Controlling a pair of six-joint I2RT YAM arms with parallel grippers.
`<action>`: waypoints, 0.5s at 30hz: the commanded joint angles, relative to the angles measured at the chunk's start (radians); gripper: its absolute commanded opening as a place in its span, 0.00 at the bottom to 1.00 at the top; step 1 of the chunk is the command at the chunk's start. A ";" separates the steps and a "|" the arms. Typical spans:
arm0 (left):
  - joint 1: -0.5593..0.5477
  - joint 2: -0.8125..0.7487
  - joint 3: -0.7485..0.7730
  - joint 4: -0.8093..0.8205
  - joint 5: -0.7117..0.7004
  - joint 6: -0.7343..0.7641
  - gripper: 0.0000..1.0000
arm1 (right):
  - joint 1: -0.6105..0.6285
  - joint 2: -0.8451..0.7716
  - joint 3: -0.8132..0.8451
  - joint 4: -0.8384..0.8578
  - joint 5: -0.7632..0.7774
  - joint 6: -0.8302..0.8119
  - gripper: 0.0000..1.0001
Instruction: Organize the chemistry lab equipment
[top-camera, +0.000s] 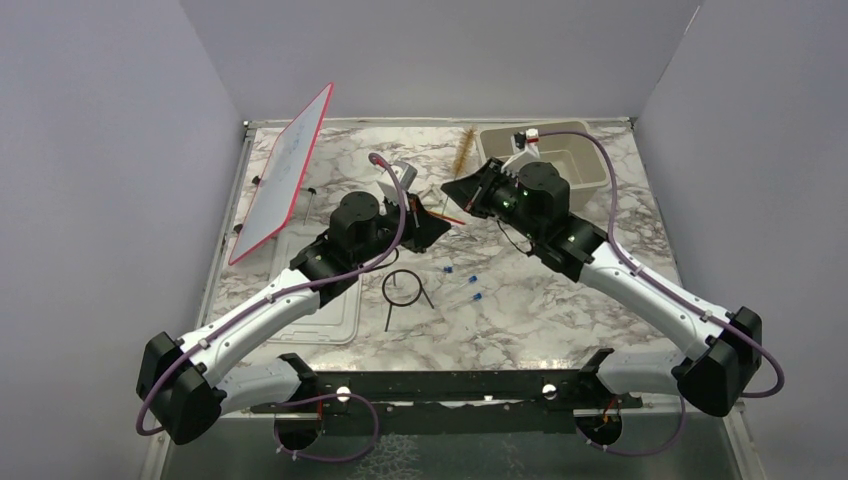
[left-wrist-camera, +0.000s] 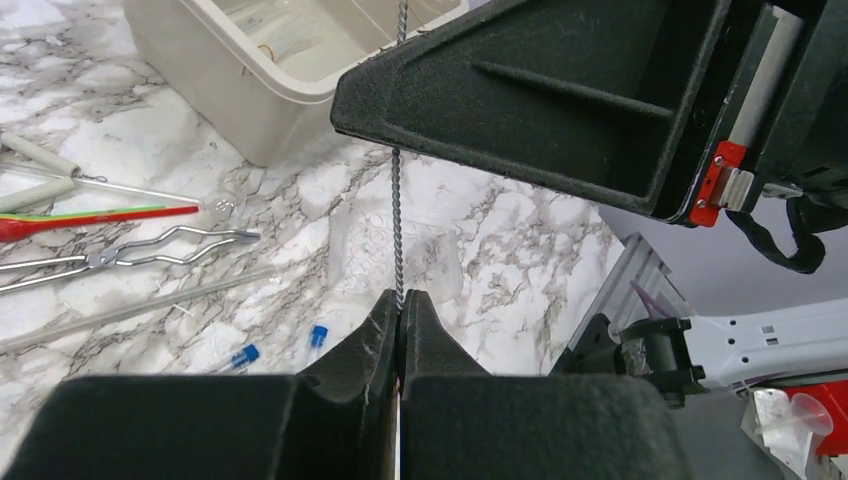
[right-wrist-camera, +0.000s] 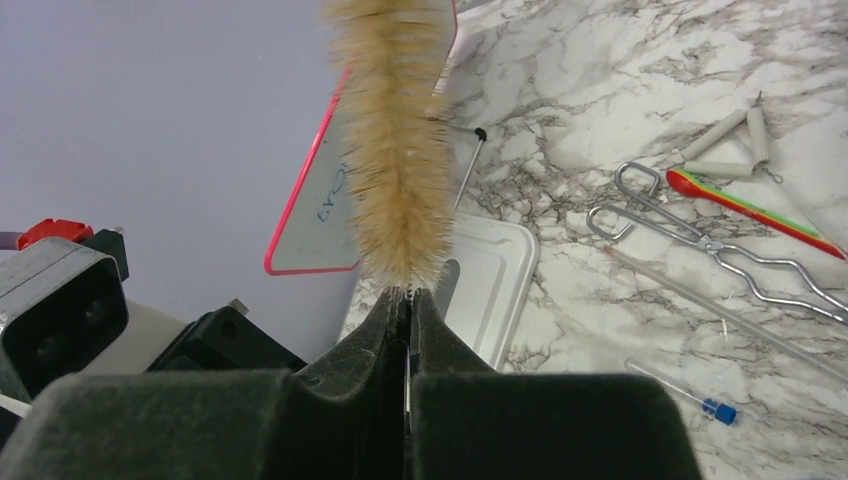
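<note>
Silvery wire tongs, an orange-red stick and blue-capped tubes are seen scattered on the marble table beside the beige tub, with a black wire ring lying nearer the arm bases. The tan bristle brush is held above the table between the two arms, part of its twisted wire stem being hidden from the left wrist camera by the black body of the right gripper. The left gripper is clamped on the stem, and the right gripper is closed on the wire at the base of the bristles.
</note>
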 joint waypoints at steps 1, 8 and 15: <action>-0.001 -0.014 0.031 -0.035 -0.030 0.025 0.14 | -0.007 0.007 0.024 -0.018 0.053 -0.019 0.01; 0.001 -0.031 0.086 -0.117 -0.190 0.045 0.75 | -0.104 0.012 0.045 -0.045 0.080 -0.007 0.01; 0.005 -0.037 0.146 -0.191 -0.336 0.127 0.78 | -0.326 0.086 0.071 -0.170 0.183 0.130 0.01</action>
